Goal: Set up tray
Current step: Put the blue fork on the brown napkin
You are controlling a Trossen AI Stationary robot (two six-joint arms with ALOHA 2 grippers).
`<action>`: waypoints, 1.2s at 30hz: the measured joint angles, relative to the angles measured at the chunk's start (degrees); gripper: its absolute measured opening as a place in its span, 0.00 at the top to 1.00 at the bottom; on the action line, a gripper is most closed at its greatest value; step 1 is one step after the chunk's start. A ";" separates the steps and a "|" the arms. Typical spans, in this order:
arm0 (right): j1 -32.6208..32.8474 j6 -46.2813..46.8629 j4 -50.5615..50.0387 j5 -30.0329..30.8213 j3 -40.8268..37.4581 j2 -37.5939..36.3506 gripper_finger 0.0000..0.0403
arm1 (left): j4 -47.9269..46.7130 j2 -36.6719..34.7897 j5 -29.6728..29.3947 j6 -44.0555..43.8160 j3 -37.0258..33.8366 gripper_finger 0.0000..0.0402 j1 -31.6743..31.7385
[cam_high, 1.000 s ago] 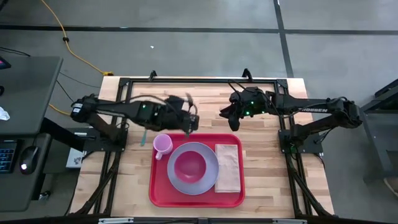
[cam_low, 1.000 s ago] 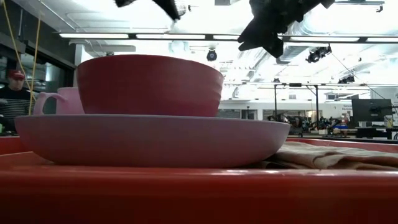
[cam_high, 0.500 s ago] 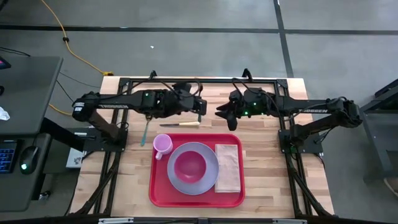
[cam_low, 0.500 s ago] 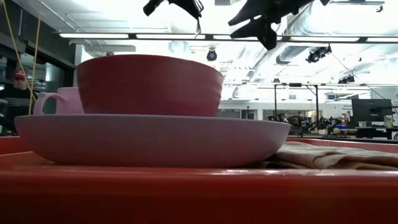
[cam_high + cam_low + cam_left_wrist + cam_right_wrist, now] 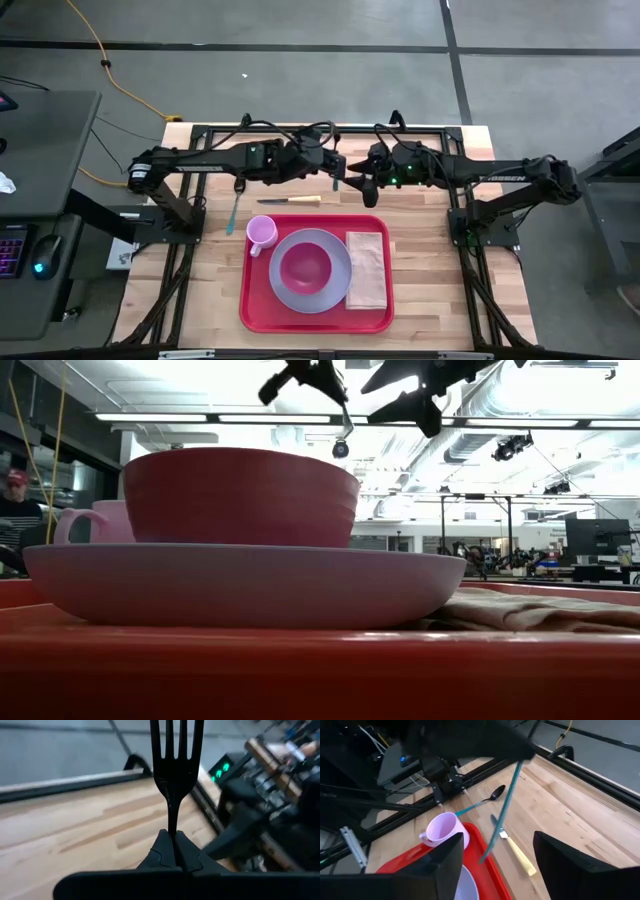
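Note:
The red tray [image 5: 255, 305] lies near the table's front edge. It holds a purple plate [image 5: 340, 290] with a pink bowl [image 5: 305, 266], a lilac cup [image 5: 262, 232] and a tan napkin [image 5: 367, 268]. My left gripper [image 5: 333, 165] hangs above the table's far middle, shut on a teal fork [image 5: 500, 815]. My right gripper [image 5: 356, 186] stands open just to the fork's right. In the right wrist view its fingers stand wide on either side of the fork [image 5: 335, 180] and do not touch it. My left gripper pinches the fork's thin handle [image 5: 172, 826] between its two shut fingers [image 5: 161, 845]. The fork stands across the fingertips, tines [image 5: 172, 740] up. Its handle hangs slanting down below the gripper [image 5: 345, 426], clear of the table and the tray.
A knife with a pale handle [image 5: 290, 200] and a teal spoon [image 5: 232, 213] lie on the wood beyond the tray. A black frame rail [image 5: 320, 128] runs along the far edge. A person [image 5: 15, 510] stands in the room behind.
My left gripper has carried the fork from beside the cup toward the table's right and far side, up to my right gripper, turning so the fork's handle hangs down. My right gripper has opened wide and stayed about where it was.

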 joint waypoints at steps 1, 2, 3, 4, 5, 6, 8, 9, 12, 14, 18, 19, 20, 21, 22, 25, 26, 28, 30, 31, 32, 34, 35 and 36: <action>0.10 0.00 -0.03 0.40 0.00 0.30 0.44 | 0.12 0.42 0.25 0.05 -0.08 0.97 0.38; 0.15 0.00 -0.08 0.83 0.00 0.38 0.43 | 1.68 0.96 0.48 0.20 -0.06 0.97 0.54; 0.17 0.00 -0.22 1.33 0.00 0.53 0.42 | 2.62 1.24 0.87 0.55 -0.03 0.97 0.53; 0.20 0.00 -0.27 1.85 -0.02 1.05 0.41 | 2.26 1.31 1.64 0.81 -0.06 0.97 0.64; 0.20 0.00 -0.10 2.05 -0.02 1.40 0.41 | 2.13 1.31 1.98 0.89 -0.08 0.97 0.96; 0.20 0.00 0.04 2.07 -0.02 1.50 0.40 | 2.69 1.45 1.97 0.89 -0.07 0.97 1.13; 0.20 0.02 0.42 2.09 -0.02 2.52 0.39 | 3.12 1.85 2.06 0.87 0.03 0.97 1.28; 0.20 0.00 1.03 2.07 -0.02 2.72 0.39 | 2.89 2.03 2.61 0.87 -0.03 0.97 1.32; 0.20 0.20 1.99 1.84 -0.02 3.98 0.38 | 4.62 2.16 3.36 0.85 -0.08 0.97 1.28; 0.20 0.50 2.70 1.80 -0.02 4.82 0.38 | 5.33 1.99 3.39 0.91 -0.05 0.97 1.25; 0.16 0.46 3.77 2.24 -0.02 5.99 0.38 | 5.14 2.01 3.36 0.91 -0.05 0.97 1.28; 0.02 0.28 3.75 2.78 -0.02 5.99 0.38 | 5.19 2.01 3.31 0.91 -0.05 0.97 1.28; -0.14 -0.05 3.80 3.52 -0.02 5.98 0.38 | 5.15 2.01 3.28 0.91 -0.05 0.97 1.28; -0.20 -0.42 3.79 4.12 -0.02 5.94 0.38 | 5.17 2.01 3.29 0.91 -0.05 0.97 1.28; -0.33 -0.63 3.81 4.53 -0.02 5.84 0.38 | 5.10 2.01 3.30 0.91 -0.05 0.97 1.28; -0.92 -0.94 3.77 4.95 -0.02 5.69 0.38 | 5.13 2.01 3.32 0.91 -0.05 0.97 1.28; -1.02 -0.80 3.77 4.97 -0.02 5.67 0.39 | 5.13 2.01 3.32 0.91 -0.05 0.97 1.28; -1.32 -0.05 3.44 5.44 -0.02 5.64 0.39 | 5.14 2.01 3.32 0.91 -0.05 0.97 1.28; -1.35 0.45 3.13 6.46 -0.02 5.64 0.39 | 5.24 2.01 3.29 0.91 -0.05 0.97 1.28; -1.34 0.47 3.00 6.89 -0.02 5.64 0.39 | 5.32 2.01 3.28 0.90 -0.05 0.97 1.28; -1.33 0.50 2.94 7.38 -0.02 5.64 0.39 | 5.36 2.01 3.28 0.91 -0.05 0.97 1.28; -1.33 1.13 2.98 8.06 -0.02 5.64 0.40 | 5.62 2.01 3.26 0.87 -0.05 0.97 1.28; -1.31 1.67 2.96 8.34 -0.02 5.64 0.41 | 5.83 2.01 3.28 0.85 -0.05 0.97 1.28; -1.31 1.85 2.96 8.41 -0.02 5.62 0.43 | 5.99 2.01 3.26 0.87 -0.05 0.97 1.28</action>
